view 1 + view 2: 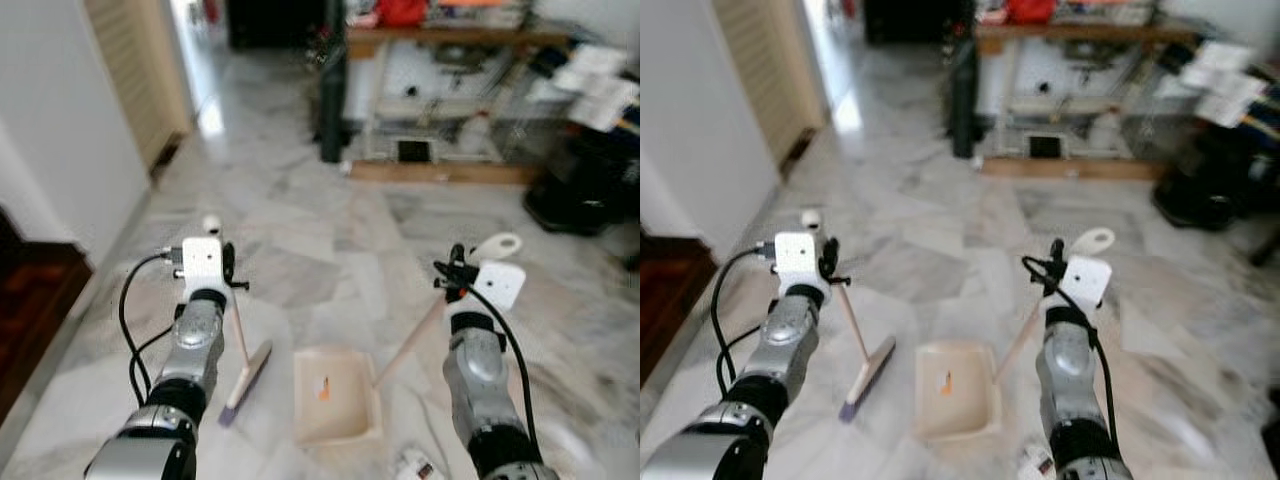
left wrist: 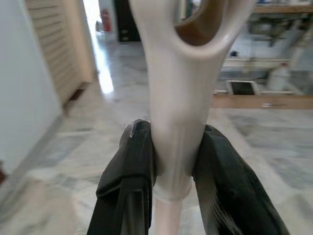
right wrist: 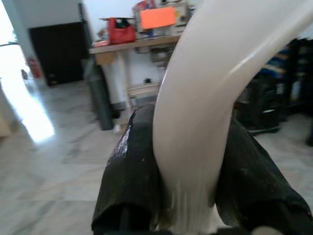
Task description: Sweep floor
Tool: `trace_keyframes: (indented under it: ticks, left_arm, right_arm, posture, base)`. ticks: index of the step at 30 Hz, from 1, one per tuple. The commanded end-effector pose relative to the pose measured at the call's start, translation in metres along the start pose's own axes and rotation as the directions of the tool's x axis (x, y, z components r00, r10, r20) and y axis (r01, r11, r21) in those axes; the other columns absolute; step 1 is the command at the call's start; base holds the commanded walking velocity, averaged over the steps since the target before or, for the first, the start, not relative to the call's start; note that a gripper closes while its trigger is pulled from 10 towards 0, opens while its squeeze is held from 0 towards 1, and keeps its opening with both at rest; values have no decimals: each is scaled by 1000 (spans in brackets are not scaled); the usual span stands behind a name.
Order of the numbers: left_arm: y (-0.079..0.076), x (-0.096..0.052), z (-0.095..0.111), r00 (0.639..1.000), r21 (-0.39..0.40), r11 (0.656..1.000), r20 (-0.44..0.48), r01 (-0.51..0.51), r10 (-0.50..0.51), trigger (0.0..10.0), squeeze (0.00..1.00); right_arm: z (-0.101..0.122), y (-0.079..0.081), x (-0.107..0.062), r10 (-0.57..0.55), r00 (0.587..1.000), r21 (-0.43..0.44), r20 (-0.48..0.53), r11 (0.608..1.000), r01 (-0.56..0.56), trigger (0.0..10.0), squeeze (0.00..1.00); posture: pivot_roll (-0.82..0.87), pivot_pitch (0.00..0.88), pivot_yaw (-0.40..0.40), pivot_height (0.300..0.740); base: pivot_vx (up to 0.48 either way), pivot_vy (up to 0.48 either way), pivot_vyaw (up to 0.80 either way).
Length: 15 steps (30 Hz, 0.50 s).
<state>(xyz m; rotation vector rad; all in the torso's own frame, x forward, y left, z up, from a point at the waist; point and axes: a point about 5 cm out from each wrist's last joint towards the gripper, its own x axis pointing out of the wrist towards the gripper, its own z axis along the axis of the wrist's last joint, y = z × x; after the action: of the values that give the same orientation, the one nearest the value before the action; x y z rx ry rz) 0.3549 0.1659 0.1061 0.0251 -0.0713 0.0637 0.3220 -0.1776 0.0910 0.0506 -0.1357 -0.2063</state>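
Left gripper (image 2: 171,161): clamping both black fingers (image 2: 129,171) on the cream handle of the broom (image 1: 243,372); it is sitting at the left of the scene, raised above the floor.
Broom: slanting down from the left gripper toward the near right, its head with purple bristles touching the floor (image 1: 330,250) just left of the dustpan (image 1: 335,395); the looped handle end is showing close up in the left wrist view.
Right gripper (image 3: 188,176): squeezing its fingers (image 3: 134,171) on the dustpan's handle (image 1: 415,340); it is sitting at the right, raised about level with the left gripper.
Dustpan: cream, lying on the floor between the two arms, near the robot; its long handle is rising to the right into the right gripper, and a small orange scrap (image 1: 323,388) is lying inside it.
Floor: grey-white marble, running far toward a bright doorway.
Bench (image 1: 450,40): standing at the far right, holding clutter, with a dark tall bin (image 1: 332,90) at its left end.
Wall (image 1: 60,130): white, running along the left.
Blur: softening all far detail.
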Motion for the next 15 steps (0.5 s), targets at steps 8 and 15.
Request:
trace_keyframes:
  ticks: [8, 15]
  left_arm:
    - [2, 5, 12, 998, 3, 1000, 60, 0, 0, 10000, 0]
    - [2, 6, 14, 998, 16, 1000, 63, -3, 2, 10000, 0]
  right_arm:
    - [10, 6, 5, 12, 999, 17, 42, 1000, -12, 10000, 0]
    - [11, 4, 6, 7, 999, 14, 41, 1000, -8, 10000, 0]
  posture:
    - [-23, 0, 19, 740]
    - [-24, 0, 17, 740]
  base:
    - [0, 0, -775]
    - [0, 0, -775]
